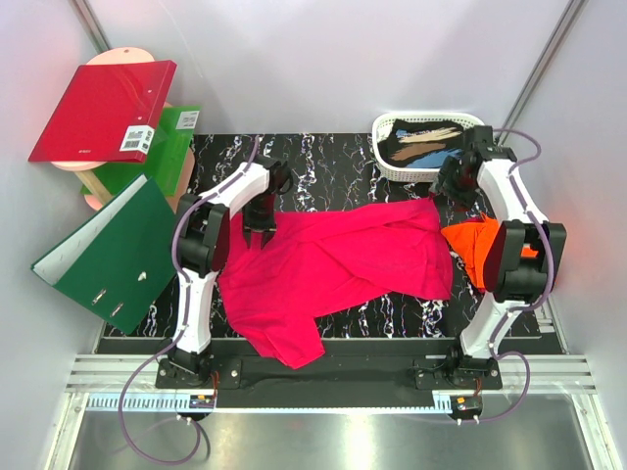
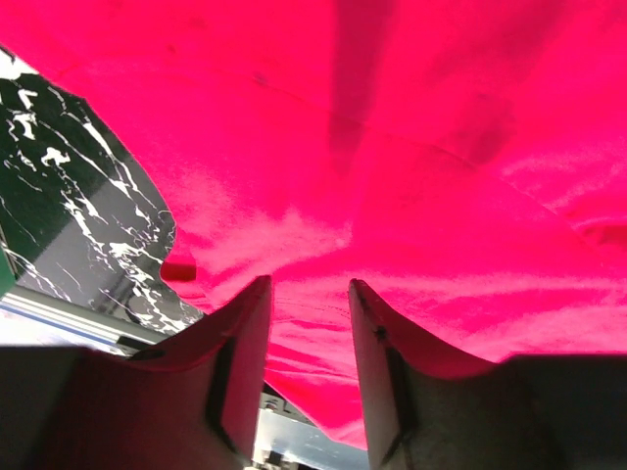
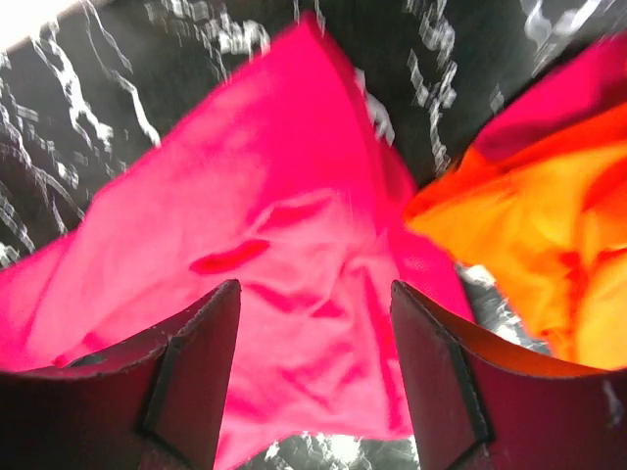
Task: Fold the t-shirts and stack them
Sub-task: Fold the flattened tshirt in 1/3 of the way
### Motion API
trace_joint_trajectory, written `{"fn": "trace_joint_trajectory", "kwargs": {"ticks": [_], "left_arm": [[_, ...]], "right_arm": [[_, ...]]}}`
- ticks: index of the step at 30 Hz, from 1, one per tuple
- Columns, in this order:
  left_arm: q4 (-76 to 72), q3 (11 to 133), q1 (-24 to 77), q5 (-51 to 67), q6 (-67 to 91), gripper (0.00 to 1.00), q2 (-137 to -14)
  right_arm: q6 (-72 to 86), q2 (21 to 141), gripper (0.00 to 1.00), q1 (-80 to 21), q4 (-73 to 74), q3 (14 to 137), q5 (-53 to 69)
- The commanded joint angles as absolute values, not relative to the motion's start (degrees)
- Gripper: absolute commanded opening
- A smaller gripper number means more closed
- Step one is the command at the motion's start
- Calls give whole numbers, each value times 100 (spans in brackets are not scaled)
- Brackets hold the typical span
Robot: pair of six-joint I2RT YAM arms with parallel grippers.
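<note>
The pink t-shirt (image 1: 333, 264) is laid under the left gripper (image 2: 309, 284) (narrowly parted) and right gripper (image 3: 313, 289) (wide). The marbled table (image 1: 323, 157) is white-walled.

The right arm (image 1: 514, 257) covers much of the orange t-shirt (image 1: 468, 240) from us. We cannot name what lies in the white basket (image 1: 392, 168). The magenta t-shirt (image 2: 411, 147) overruns the left wrist view.
</note>
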State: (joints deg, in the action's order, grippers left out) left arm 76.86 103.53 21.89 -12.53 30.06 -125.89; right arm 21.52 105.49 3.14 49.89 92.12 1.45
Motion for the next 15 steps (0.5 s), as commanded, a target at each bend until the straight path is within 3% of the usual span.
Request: {"fn": "trace_joint_trajectory", "kwargs": {"ticks": [1,6,15], "left_arm": [[8657,10415,2224,-1187,2944,44,-12481],[8578,10301,2224,-1195,2865,45,-12358],[8464,10028,2224,-1239,2821,45,-12173]], "right_arm": [[2574,10450,68,711,4756,8370,1255],[3084,10634,62,1160,3938,7612,2504],[3445,11135,61,1187,3463,7936,2417]]}}
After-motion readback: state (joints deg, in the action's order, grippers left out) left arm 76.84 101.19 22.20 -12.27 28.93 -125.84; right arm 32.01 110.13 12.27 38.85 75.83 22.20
